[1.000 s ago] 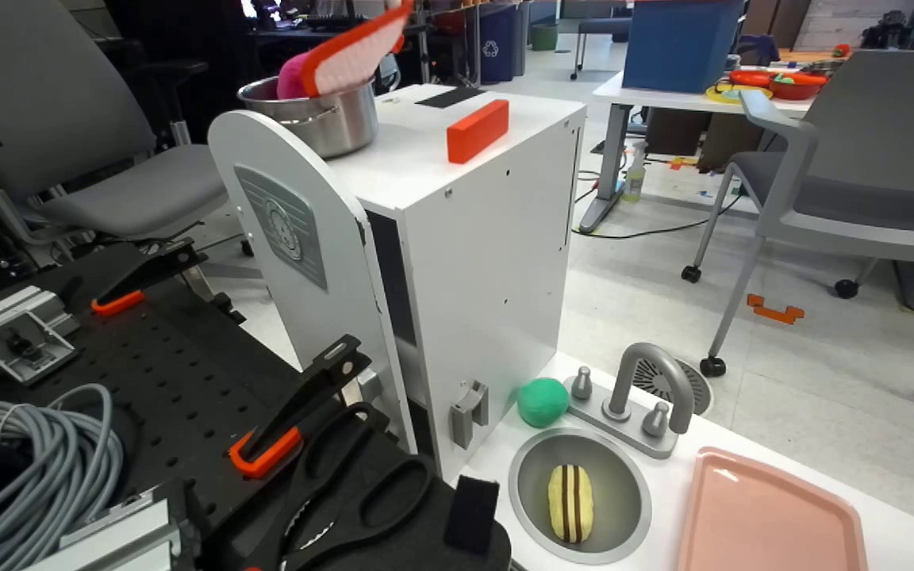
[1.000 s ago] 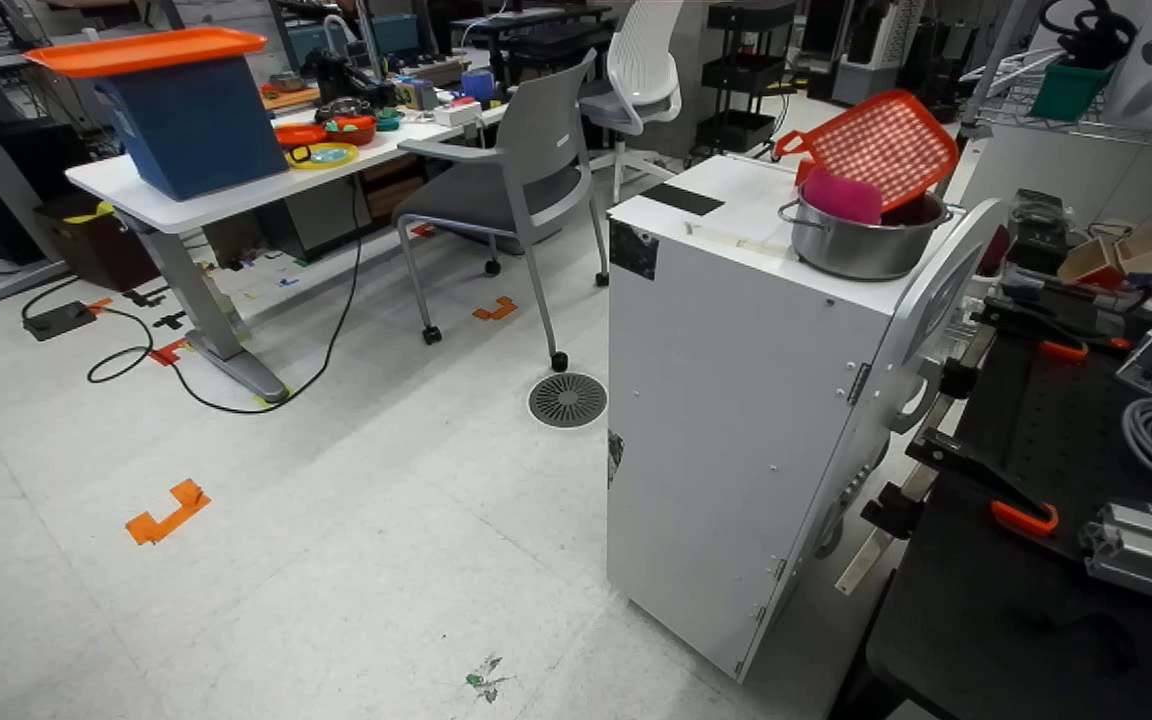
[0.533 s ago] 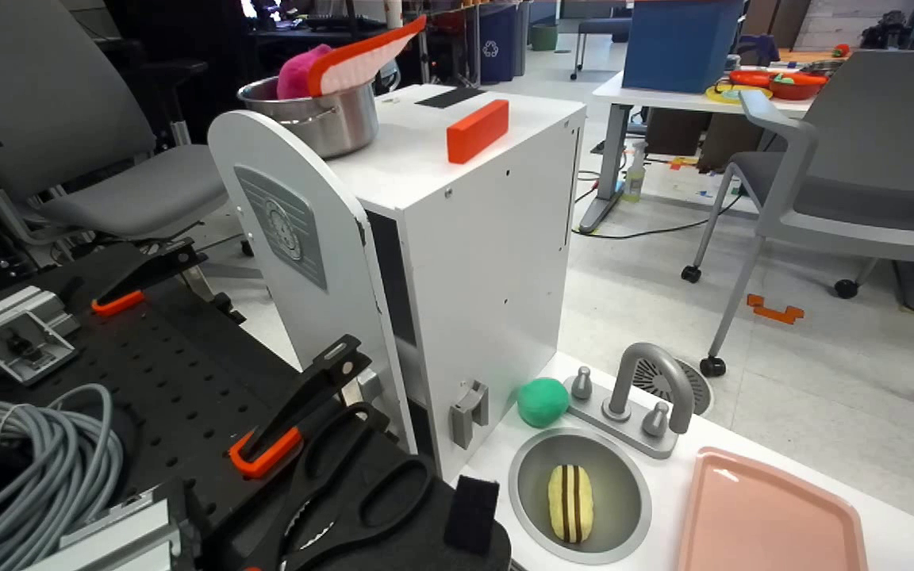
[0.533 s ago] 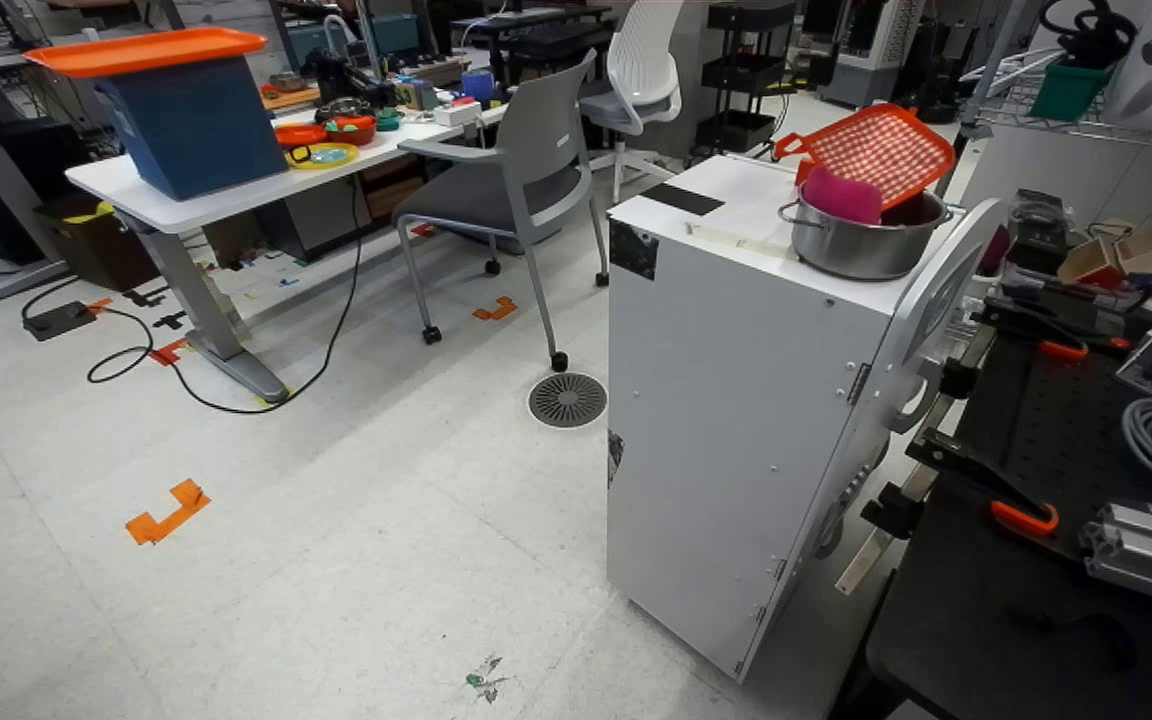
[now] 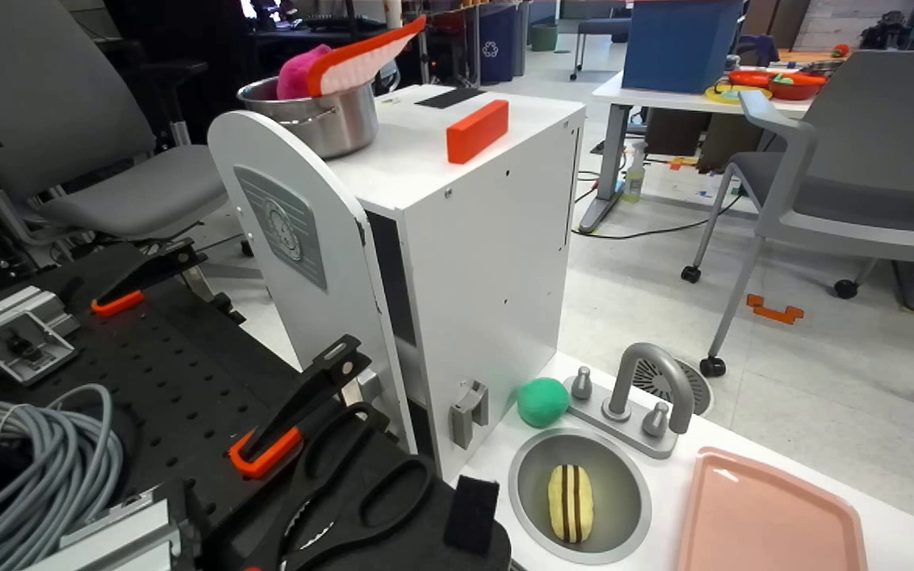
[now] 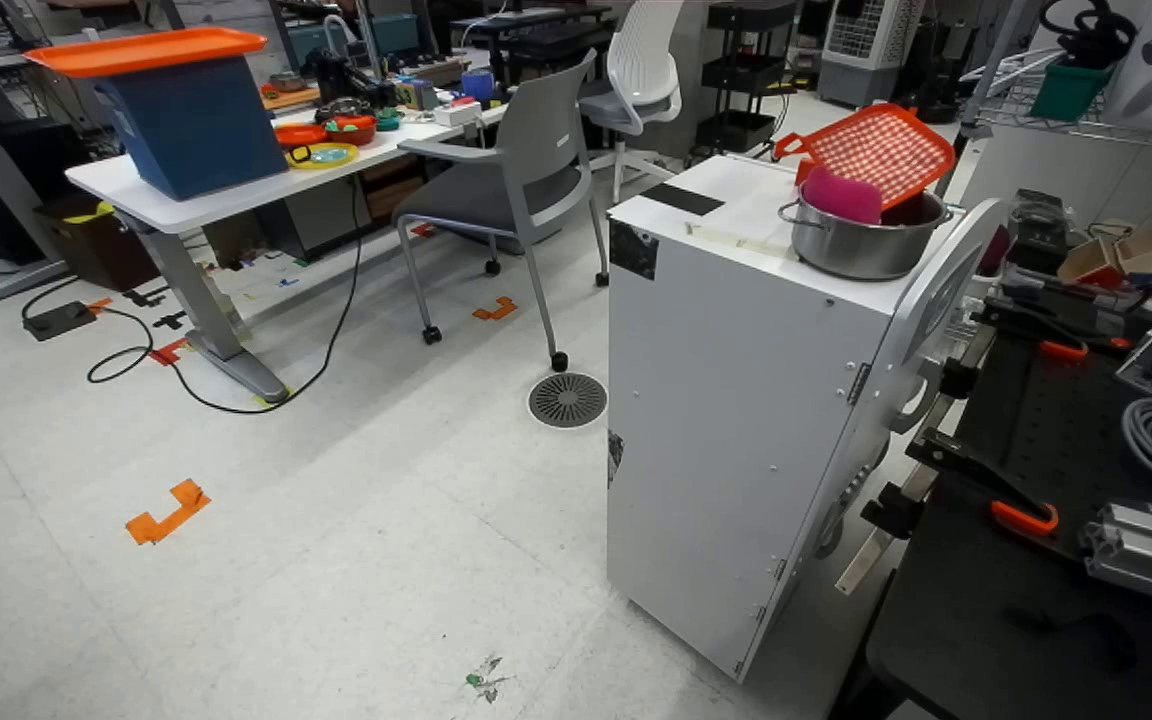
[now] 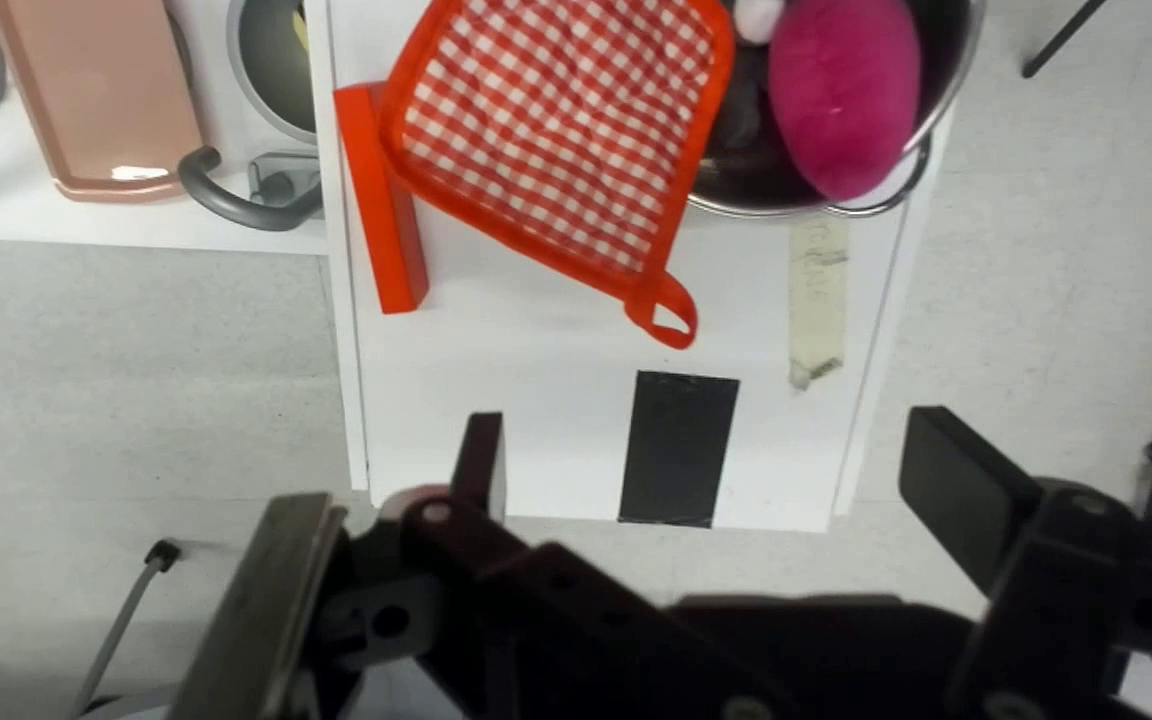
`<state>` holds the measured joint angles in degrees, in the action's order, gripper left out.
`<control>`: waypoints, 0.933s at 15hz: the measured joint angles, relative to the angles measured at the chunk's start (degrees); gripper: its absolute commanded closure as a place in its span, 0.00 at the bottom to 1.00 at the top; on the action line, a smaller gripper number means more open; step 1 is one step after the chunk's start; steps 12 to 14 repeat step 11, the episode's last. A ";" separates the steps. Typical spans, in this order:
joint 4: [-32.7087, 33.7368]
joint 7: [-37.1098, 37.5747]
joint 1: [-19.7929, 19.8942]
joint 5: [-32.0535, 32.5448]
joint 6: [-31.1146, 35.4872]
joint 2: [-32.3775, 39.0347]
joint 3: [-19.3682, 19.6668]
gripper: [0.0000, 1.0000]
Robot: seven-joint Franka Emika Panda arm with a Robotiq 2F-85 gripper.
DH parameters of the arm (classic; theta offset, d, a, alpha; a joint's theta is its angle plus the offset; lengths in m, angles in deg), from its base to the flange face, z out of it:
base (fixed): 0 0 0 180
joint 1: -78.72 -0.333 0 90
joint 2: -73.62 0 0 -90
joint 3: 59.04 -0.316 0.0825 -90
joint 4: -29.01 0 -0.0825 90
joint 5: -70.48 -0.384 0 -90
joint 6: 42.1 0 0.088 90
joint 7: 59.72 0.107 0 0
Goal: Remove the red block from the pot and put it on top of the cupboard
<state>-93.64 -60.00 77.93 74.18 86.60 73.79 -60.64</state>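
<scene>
The red block (image 5: pixel 478 132) stands on its long edge on top of the white cupboard (image 5: pixel 497 238), near one side edge. It also shows in the wrist view (image 7: pixel 386 210), at the left. The silver pot (image 5: pixel 338 123) stands on the cupboard top by the rounded panel; it also shows in an exterior view (image 6: pixel 856 250) and the wrist view (image 7: pixel 736 185). A pink object (image 7: pixel 846 95) and a red checkered pot holder (image 7: pixel 556 130) rest in it. My gripper (image 7: pixel 706 430) is open and empty, over the cupboard's far end with the black patch. The exterior views do not show it.
The pot holder (image 6: pixel 881 150) sticks out over the pot rim toward the block. Beside the cupboard are a faucet (image 5: pixel 651 381), a sink basin (image 5: pixel 520 484) with a striped yellow object, a green ball (image 5: pixel 543 402) and a pink tray (image 5: pixel 774 515).
The pot holder in the pot has dropped to a lower tilt, between one second and half a second ago. The block and pot stay put. A white appliance far behind has shifted left.
</scene>
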 measured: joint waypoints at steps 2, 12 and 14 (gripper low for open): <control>0.02 -1.39 -0.19 -2.21 -1.74 -2.10 -0.29 0.00; 0.20 -1.48 -0.27 -3.03 -6.01 -4.74 -0.34 0.00; 0.20 -1.48 -0.27 -3.03 -6.01 -4.74 -0.34 0.00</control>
